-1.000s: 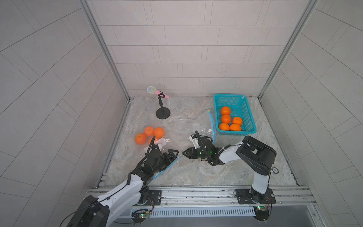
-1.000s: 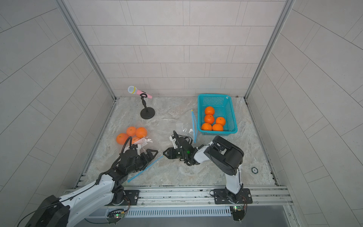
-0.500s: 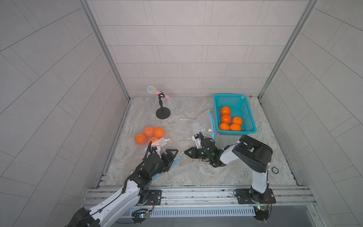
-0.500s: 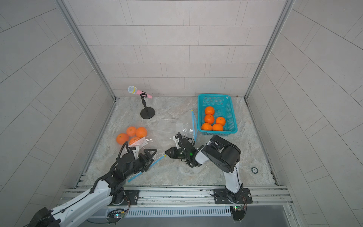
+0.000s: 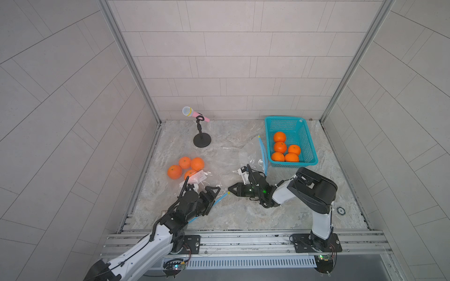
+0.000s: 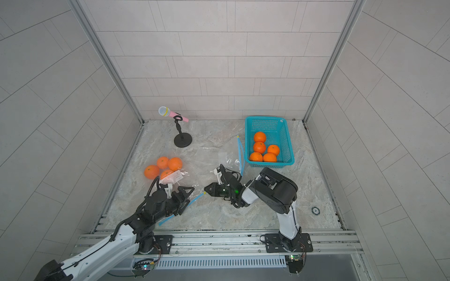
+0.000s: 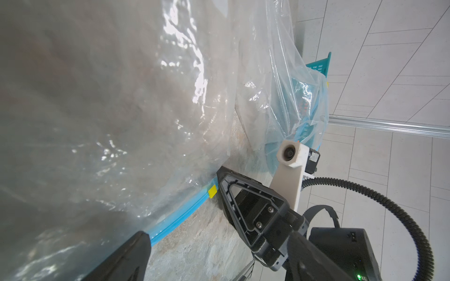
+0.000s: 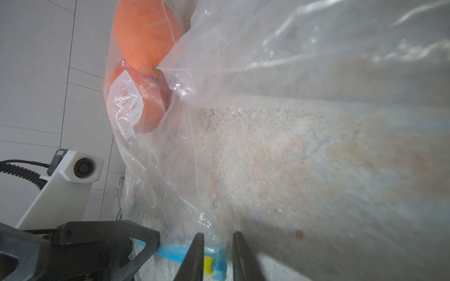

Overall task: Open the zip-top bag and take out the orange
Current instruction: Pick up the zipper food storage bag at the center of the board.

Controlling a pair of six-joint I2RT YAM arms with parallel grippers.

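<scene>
Right tool (image 5: 230,190) sits at the end of the blue zip strip (image 5: 220,197), jaws narrowed either side of the yellow slider (image 8: 208,264) — pinching it or not, I cannot tell. Left tool (image 5: 212,198) is spread wide, just beside that strip. The zip-top bag (image 5: 197,178) lies on the bench (image 5: 243,219), oranges (image 5: 192,164) inside at its far end — it looks sealed, so opening and removal both remain.
</scene>
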